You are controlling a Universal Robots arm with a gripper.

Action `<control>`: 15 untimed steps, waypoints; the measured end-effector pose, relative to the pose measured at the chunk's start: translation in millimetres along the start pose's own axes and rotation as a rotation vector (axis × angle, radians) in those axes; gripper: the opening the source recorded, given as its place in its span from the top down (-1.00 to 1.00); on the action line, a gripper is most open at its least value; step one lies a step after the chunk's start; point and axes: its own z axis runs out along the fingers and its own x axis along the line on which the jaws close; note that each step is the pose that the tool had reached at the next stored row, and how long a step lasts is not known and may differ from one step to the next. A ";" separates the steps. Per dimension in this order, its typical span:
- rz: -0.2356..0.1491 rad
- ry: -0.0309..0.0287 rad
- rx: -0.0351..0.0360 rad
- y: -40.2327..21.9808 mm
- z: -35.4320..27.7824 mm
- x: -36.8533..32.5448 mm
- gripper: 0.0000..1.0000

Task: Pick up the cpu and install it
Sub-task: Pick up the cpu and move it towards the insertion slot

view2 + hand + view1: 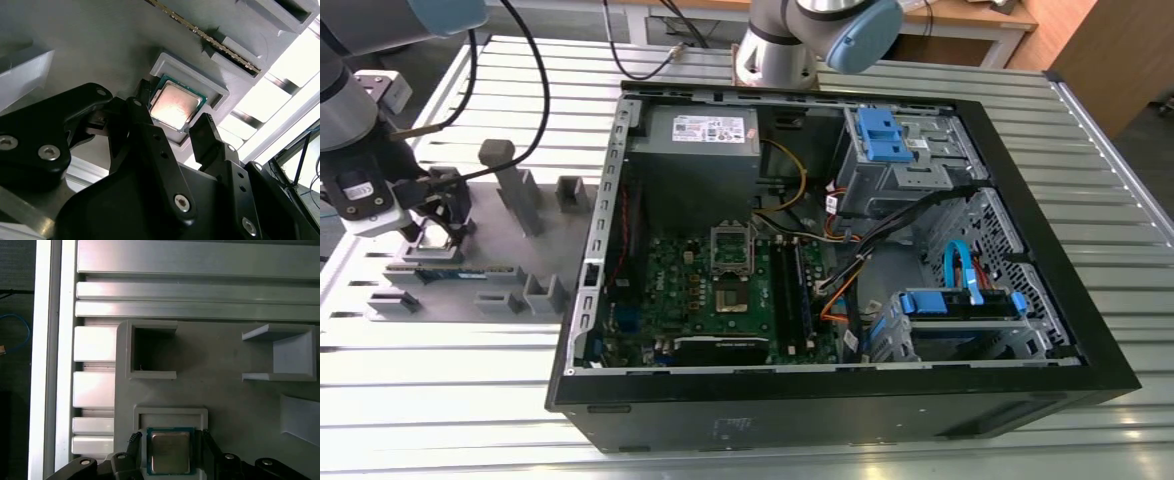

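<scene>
Claw [170,436] straddles cpu [170,452] lying in pocket of grey tray [225,390].

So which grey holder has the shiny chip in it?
The flat square holder at the gripper, cradling the cpu; the two box-shaped holders nearby are empty.

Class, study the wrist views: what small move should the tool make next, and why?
Probably close the tool on the cpu: its fingers stand open on opposite sides of the chip, which sits flat in its grey holder.
</scene>
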 end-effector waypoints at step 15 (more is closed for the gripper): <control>-0.010 0.0006 0.0000 0.2 0.6 0.4 -0.18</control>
